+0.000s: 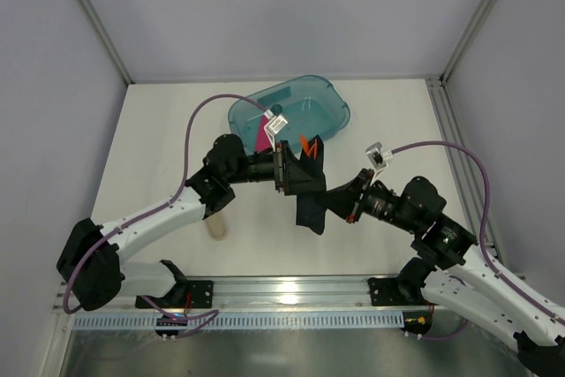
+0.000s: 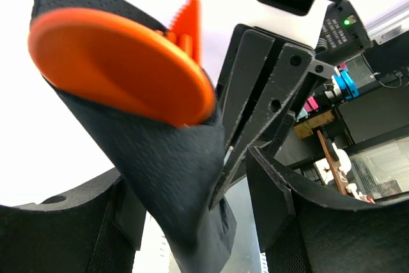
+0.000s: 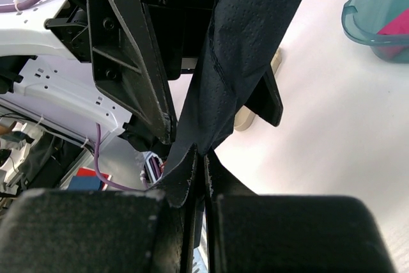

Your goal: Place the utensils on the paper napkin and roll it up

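left gripper: fingers spread, one on each side of the paper napkin; a gap shows on one side, so no clamp
right gripper: fingers pressed together, pinching the napkin's side edge
paper napkin: black, held up off the table, wrapped loosely around the utensils, hanging tilted between the two grippers
utensils: orange, inside the napkin; spoon bowl and fork tines stick out of the upper end
tub: teal, on the table behind the grippers, pink bar inside
beige tube: lies on the table near the left arm, apart from the napkin
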Controlling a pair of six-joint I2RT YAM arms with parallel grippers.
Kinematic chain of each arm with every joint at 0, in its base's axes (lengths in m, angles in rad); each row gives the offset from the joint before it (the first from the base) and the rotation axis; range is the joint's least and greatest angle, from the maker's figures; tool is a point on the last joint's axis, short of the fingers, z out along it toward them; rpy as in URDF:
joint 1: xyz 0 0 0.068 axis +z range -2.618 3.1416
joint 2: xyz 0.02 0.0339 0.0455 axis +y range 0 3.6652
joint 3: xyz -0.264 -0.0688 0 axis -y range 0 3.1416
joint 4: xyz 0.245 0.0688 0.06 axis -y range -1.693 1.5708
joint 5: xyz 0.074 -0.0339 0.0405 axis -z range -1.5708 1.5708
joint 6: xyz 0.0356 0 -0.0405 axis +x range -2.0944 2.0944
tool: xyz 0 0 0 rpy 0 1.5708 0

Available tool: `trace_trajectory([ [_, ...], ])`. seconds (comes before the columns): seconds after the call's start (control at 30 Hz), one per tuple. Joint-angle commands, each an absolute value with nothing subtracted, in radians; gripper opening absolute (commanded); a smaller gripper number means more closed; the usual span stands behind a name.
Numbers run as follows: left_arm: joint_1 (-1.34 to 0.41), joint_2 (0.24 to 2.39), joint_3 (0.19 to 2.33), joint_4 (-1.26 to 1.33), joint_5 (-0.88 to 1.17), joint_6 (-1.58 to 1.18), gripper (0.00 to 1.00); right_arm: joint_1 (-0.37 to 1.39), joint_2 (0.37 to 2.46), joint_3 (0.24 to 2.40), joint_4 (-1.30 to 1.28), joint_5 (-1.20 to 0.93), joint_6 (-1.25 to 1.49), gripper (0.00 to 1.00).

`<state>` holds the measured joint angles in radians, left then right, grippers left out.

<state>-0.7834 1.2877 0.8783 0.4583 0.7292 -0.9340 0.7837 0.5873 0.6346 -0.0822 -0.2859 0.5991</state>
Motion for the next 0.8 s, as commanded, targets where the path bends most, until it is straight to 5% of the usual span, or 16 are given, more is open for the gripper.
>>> trace_trajectory([
  [0.0, -0.787, 1.243, 0.868, 0.479, 0.719, -0.919, 0.62, 0.787, 0.574, 0.67, -0.037, -0.267, 0.581, 0.04],
  [0.53, -0.787, 1.249, 0.827, 0.535, 0.712, -0.951, 0.55, 0.788, 0.568, 0.661, -0.028, -0.278, 0.586, 0.04],
  [0.77, -0.793, 1.262, 0.825, 0.571, 0.727, -0.974, 0.32, 0.787, 0.577, 0.655, -0.009, -0.285, 0.591, 0.04],
])
